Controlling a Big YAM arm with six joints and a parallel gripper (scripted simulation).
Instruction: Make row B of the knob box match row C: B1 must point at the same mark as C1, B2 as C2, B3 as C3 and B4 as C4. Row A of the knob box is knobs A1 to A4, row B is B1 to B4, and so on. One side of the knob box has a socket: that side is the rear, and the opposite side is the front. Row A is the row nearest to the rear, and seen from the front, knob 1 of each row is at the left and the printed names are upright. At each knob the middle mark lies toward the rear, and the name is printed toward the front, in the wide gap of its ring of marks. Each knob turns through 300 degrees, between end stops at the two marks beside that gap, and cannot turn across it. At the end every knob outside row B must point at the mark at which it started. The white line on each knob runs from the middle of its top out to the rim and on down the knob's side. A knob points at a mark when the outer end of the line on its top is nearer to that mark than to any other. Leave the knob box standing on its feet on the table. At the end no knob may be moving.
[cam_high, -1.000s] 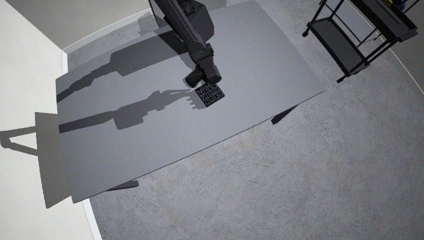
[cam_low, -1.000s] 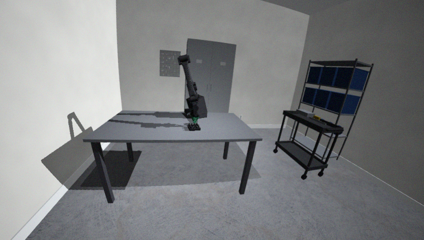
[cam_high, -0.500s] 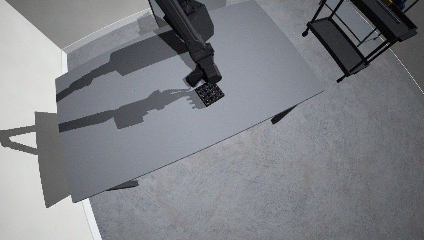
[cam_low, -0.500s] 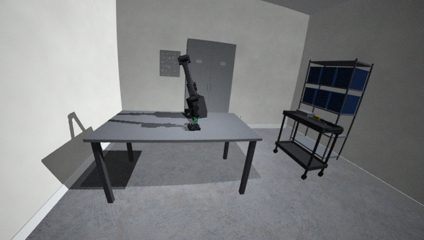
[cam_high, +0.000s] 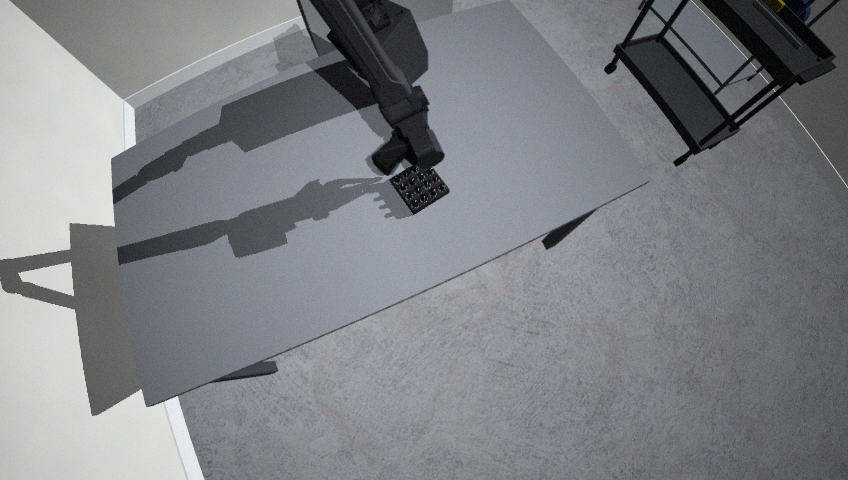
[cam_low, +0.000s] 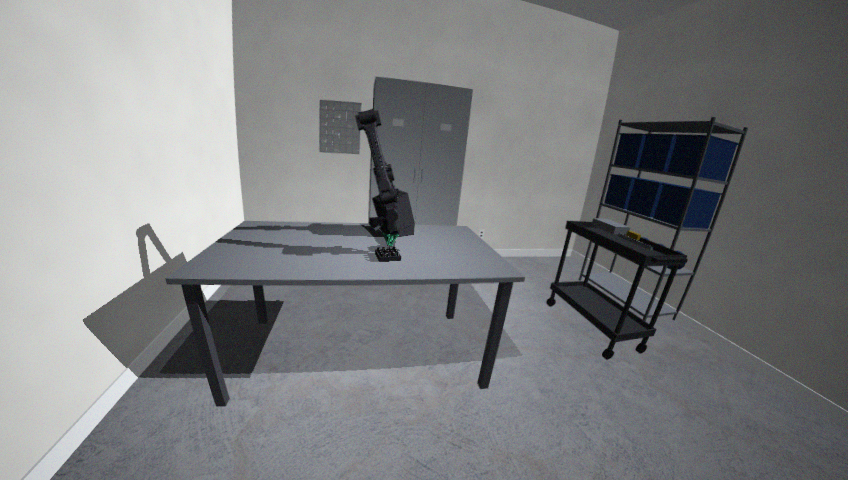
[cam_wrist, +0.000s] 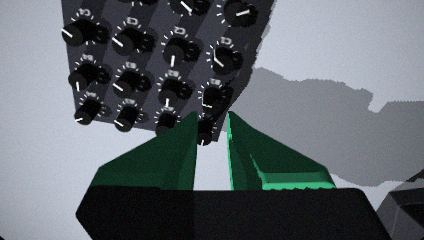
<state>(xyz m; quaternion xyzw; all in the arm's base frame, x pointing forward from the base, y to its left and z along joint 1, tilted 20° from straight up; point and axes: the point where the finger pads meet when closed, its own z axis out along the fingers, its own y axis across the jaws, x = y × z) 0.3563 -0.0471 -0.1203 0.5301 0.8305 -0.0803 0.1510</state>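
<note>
The black knob box (cam_wrist: 160, 65) stands on the grey table; it also shows in the top view (cam_high: 419, 189) and the exterior view (cam_low: 387, 255). In the wrist view its rear edge is nearest to me, with row A lowest in the picture, row B above it and row C above that. My gripper (cam_wrist: 212, 120) hangs just above the box's rear corner at the knob 1 end, its green fingers a little apart. Knob A1 (cam_wrist: 205, 131) shows through the gap between the tips, and knob B1 (cam_wrist: 216, 95) lies just beyond them. The gap is wider than the knob and I see no touch. Knob C1 (cam_wrist: 223, 57) stands further on.
The arm's base (cam_low: 397, 217) stands on the table behind the box. A black cart (cam_low: 618, 279) and a shelf rack (cam_low: 672, 178) stand to the right of the table, well away from it.
</note>
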